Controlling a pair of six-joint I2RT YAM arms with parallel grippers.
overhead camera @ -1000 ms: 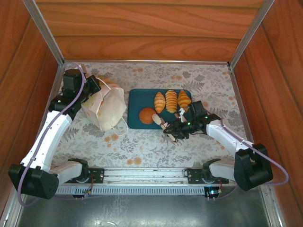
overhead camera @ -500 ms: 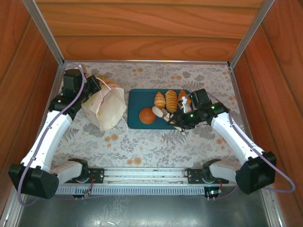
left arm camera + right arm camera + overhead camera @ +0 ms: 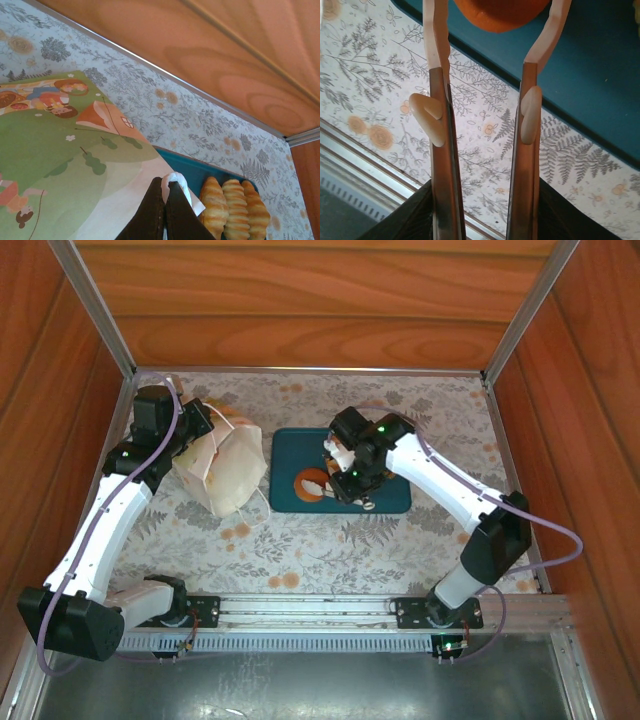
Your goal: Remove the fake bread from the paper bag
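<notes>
**benchrat:** Right end effector (image 3: pixel 495 20) sits over the teal tray (image 3: pixel 390 502) in the middle of the worktop (image 3: pixel 330 550). Its jaws are about half spread, with a pair of tongs between them. The bun looks to be down on the tray's near left part, so I'd call this the reach to pick it up. Can't swear whether the tongs are pressing it or just flanking it.

**yam_fan:** Agreed. Left end effector (image 3: pixel 165 212) is pinched tight on the paper bag's white cord handle (image 3: pixel 176 182). The bag's leaning over on the left side of the worktop. Three ridged croissants (image 3: pixel 234 207) are lined up side by side on the tray.

**benchrat:** So four pieces out. Next move, I reckon: close the tongs on the bun. Can't see inside the bag from these views, so what's left in there is a guess.
</notes>
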